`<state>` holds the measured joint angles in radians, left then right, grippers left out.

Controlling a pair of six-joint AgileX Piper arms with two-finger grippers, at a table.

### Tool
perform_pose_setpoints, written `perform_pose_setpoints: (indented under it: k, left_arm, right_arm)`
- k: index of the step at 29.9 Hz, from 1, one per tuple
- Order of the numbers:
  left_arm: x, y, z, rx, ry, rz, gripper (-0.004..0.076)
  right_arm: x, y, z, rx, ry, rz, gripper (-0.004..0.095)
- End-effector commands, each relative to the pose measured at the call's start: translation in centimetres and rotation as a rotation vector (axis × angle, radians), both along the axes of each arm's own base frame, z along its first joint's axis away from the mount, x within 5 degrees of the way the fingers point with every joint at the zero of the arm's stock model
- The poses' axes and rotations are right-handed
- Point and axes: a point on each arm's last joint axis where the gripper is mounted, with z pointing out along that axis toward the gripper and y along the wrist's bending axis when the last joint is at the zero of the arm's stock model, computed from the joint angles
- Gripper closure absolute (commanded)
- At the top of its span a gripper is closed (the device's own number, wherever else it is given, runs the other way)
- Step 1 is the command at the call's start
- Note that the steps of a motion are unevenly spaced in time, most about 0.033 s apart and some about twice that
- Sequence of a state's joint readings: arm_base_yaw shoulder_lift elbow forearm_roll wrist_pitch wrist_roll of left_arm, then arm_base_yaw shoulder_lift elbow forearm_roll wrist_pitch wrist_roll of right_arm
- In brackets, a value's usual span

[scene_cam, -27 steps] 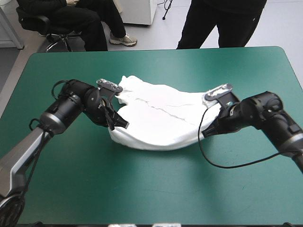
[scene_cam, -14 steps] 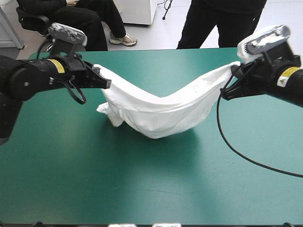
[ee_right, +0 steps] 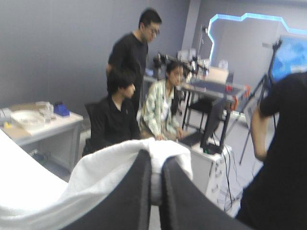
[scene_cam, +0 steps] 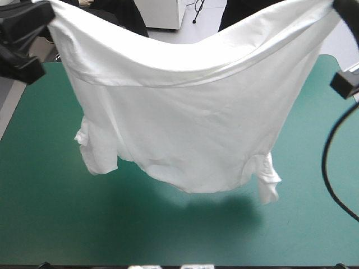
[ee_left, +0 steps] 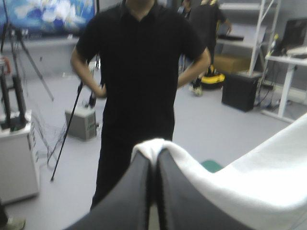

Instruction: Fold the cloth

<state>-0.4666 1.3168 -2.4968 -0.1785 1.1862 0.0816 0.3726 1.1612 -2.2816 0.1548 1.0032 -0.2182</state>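
The white T-shirt (scene_cam: 190, 123) hangs spread in the air above the teal-green table (scene_cam: 168, 235), held by its two upper corners near the top corners of the high view. Its short sleeves (scene_cam: 96, 151) dangle low at both sides, and its lowest edge hangs clear of the cover, with a shadow beneath. In the left wrist view my left gripper (ee_left: 153, 160) is shut on a bunched corner of the T-shirt (ee_left: 259, 182). My right gripper (ee_right: 156, 160) is likewise shut on the T-shirt (ee_right: 91, 182), whose cloth folds over the fingertips. Both wrist views look level into the room.
The hanging shirt hides the middle and far part of the table. Bare teal-green cover shows along the near edge and at both sides.
Both arms have risen and drawn apart. The shirt went from a heap on the table, to sagging between the grippers, to hanging spread and clear of the cover.
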Motion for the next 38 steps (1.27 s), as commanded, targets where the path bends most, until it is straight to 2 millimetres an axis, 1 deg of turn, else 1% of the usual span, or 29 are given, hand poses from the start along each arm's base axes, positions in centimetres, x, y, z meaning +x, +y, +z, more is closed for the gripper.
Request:
perform_pose_setpoints:
  k: [1, 3, 5, 6, 8, 9, 12, 14, 16, 19, 23, 27, 28, 29, 32, 34, 36, 37, 38]
  left_arm:
    - [-4.9, 1.7, 2.6, -0.127, -0.23, -0.079, 0.0741]
    - [-7.1, 2.5, 3.2, -0.164, -0.298, -0.11, 0.0741]
    - [-8.6, 3.1, 3.5, -0.183, -0.347, -0.138, 0.0741]
    - [-9.3, 3.3, 3.7, -0.196, -0.364, -0.152, 0.0741]
    - [-10.0, 3.6, 3.7, -0.205, -0.378, -0.161, 0.0741]
    - [-10.0, 3.6, 3.7, -0.205, -0.378, -0.161, 0.0741]
    - [-9.9, 3.6, 3.6, -0.206, -0.36, -0.154, 0.0741]
    - [-9.0, 3.4, 3.5, -0.196, -0.335, -0.125, 0.0741]
    - [-7.5, 3.0, 3.3, -0.182, -0.289, -0.086, 0.0741]
    - [-4.8, 2.2, 2.9, -0.155, -0.224, -0.033, 0.0741]
    - [-0.4, 0.7, 2.3, -0.118, -0.155, 0.043, 0.0741]
    - [5.0, -1.2, 1.3, -0.106, -0.09, 0.121, 0.0741]
    - [6.1, -1.6, 1.1, -0.106, -0.084, 0.139, 0.0741]
    - [7.6, -2.2, 0.8, -0.1, -0.085, 0.157, 0.0741]
    - [12.4, -3.7, -0.4, -0.104, -0.094, 0.238, 0.0741]
    - [15.4, -4.3, -1.2, -0.125, -0.094, 0.272, 0.0741]
    - [18.4, -4.5, -1.9, -0.2, -0.121, 0.261, 0.0741]
    - [19.2, -4.3, -2.0, -0.244, -0.133, 0.243, 0.0741]
    - [19.8, -4.1, -1.9, -0.29, -0.15, 0.222, 0.0741]
  right_arm:
    - [-3.6, -1.0, 2.5, 0.084, -0.222, 0.047, 0.0925]
    - [-5.2, -1.3, 3.2, 0.104, -0.286, 0.074, 0.0925]
    - [-6.2, -1.6, 3.6, 0.124, -0.322, 0.092, 0.0925]
    - [-6.7, -1.8, 3.8, 0.13, -0.341, 0.097, 0.0925]
    - [-7.8, -2.2, 4.0, 0.141, -0.373, 0.098, 0.0925]
    - [-8.3, -2.4, 4.1, 0.149, -0.389, 0.098, 0.0925]
    - [-8.7, -2.5, 4.0, 0.151, -0.396, 0.098, 0.0925]
    - [-8.7, -2.5, 4.0, 0.149, -0.392, 0.099, 0.0925]
    - [-8.0, -2.3, 3.9, 0.138, -0.375, 0.091, 0.0925]
    - [-5.6, -1.4, 3.6, 0.124, -0.319, 0.089, 0.0925]
    - [-0.4, 0.2, 2.6, 0.083, -0.226, 0.033, 0.0925]
    - [5.8, 1.6, 1.5, 0.05, -0.135, -0.074, 0.0925]
    - [7.0, 1.9, 1.2, 0.052, -0.121, -0.092, 0.0925]
    - [8.3, 2.2, 0.9, 0.047, -0.108, -0.111, 0.0925]
    - [12.9, 2.9, -0.1, 0.043, -0.084, -0.183, 0.0926]
    - [15.8, 2.5, -0.7, 0.063, -0.084, -0.221, 0.0926]
    - [18.7, 1.7, -1.2, 0.114, -0.076, -0.236, 0.0926]
    - [20.1, 1.1, -1.6, 0.141, -0.056, -0.231, 0.0925]
    - [20.9, 0.7, -1.7, 0.153, -0.051, -0.224, 0.0925]
